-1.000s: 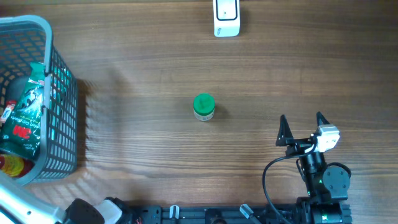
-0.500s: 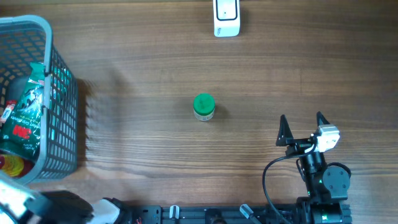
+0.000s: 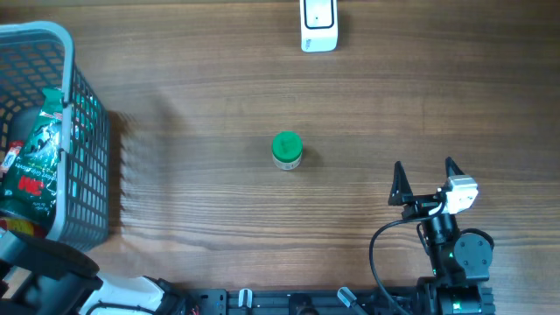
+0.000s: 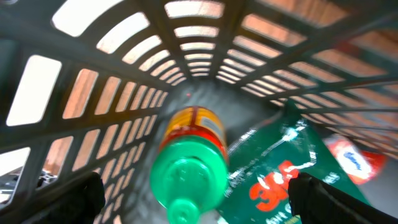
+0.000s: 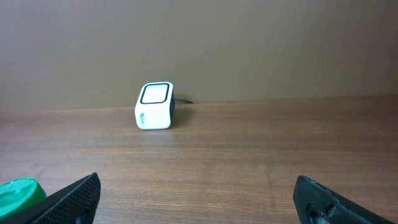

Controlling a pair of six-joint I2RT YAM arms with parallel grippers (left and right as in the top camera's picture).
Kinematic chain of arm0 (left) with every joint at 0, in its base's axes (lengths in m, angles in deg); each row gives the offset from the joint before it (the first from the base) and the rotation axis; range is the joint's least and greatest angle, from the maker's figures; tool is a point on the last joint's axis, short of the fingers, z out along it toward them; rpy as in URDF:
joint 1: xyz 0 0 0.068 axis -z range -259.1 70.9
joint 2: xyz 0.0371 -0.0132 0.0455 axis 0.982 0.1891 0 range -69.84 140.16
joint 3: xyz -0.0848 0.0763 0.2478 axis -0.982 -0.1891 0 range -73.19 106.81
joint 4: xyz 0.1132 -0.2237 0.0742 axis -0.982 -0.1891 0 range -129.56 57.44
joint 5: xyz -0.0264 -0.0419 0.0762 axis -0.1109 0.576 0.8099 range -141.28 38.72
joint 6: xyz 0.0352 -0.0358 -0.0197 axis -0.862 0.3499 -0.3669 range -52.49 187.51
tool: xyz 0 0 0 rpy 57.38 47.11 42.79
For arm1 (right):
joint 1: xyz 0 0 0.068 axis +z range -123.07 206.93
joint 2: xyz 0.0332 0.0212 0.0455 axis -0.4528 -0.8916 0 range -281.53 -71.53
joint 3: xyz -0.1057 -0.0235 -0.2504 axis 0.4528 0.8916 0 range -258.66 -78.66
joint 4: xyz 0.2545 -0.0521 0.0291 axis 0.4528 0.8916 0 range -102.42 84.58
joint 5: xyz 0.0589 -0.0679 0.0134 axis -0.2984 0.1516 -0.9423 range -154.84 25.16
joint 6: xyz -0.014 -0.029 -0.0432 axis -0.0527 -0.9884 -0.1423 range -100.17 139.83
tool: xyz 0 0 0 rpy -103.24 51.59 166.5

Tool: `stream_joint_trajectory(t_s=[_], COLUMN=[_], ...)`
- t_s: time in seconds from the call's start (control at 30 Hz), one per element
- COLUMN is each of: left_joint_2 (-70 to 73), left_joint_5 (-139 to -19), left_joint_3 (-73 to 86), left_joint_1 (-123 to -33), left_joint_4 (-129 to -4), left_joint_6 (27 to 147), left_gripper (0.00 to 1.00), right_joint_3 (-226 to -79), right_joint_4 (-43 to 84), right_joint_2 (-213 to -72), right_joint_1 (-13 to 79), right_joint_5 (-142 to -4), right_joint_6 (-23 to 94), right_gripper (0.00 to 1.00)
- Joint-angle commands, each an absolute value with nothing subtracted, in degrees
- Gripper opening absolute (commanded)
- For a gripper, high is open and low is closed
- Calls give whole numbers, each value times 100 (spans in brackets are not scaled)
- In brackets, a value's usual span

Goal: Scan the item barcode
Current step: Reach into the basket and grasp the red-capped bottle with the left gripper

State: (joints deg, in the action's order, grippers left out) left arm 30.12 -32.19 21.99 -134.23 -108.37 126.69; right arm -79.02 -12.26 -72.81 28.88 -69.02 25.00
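– Green-capped bottle (image 4: 189,168), lying in the basket (image 4: 93,93), sits just ahead of your left gripper (image 4: 199,202), midway between its jaws. Those jaws are spread wide and touch nothing.

– So by my reading you have scanned nothing yet. Your scanner (image 5: 154,106) stands well ahead of your right gripper (image 5: 199,205), a little left of centre between its jaws, and no item is near it.

– Your right jaws are fully apart too, empty, well above the table (image 5: 249,168). A jar (image 3: 287,150) with a green lid stands ahead of them and off past the left jaw, well apart from the scanner.

– And the rest of the basket?

– Beside the bottle, toward your left gripper's right jaw, lies a green packet (image 4: 273,168). Beyond it is a red and white thing (image 4: 348,155), too blurred for you to name.

– Which item is meant, bottle or jar, you cannot tell from here. The left jaws over the basket hint at the bottle.

– Either way the whole job is left for you: grip it, carry it to the scanner, turn the barcode toward it. No barcode shows.
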Motion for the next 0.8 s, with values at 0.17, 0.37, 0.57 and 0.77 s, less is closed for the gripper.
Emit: stream_joint_trajectory(t_s=[0.17,0.37,0.57,0.77], left_joint_2=[3144,3144,3155,3332], left_joint_5=[-2955,-2955,-2957,-2957], left_joint_3=[1381,1316,1303,1301], left_joint_1=[-13463,-13463,-13463,-13463], left_joint_4=[-10304,-10230,-10149,-10107], left_joint_6=[12625,12625,12625,12623], left_gripper=[99,86,85,77], right_joint_3=[-7898,-7898,-7898,-7898], right_joint_4=[-1245,-1245,-1245,-1245], right_joint_2=[-7283,-7283,-7283,-7283], right_joint_1=[2910,2910,2910,2910], right_joint_5=[-6826,-6828,-6828,-6826], right_joint_6=[2599,2599,2599,2599], right_gripper=[100,100,100,100])
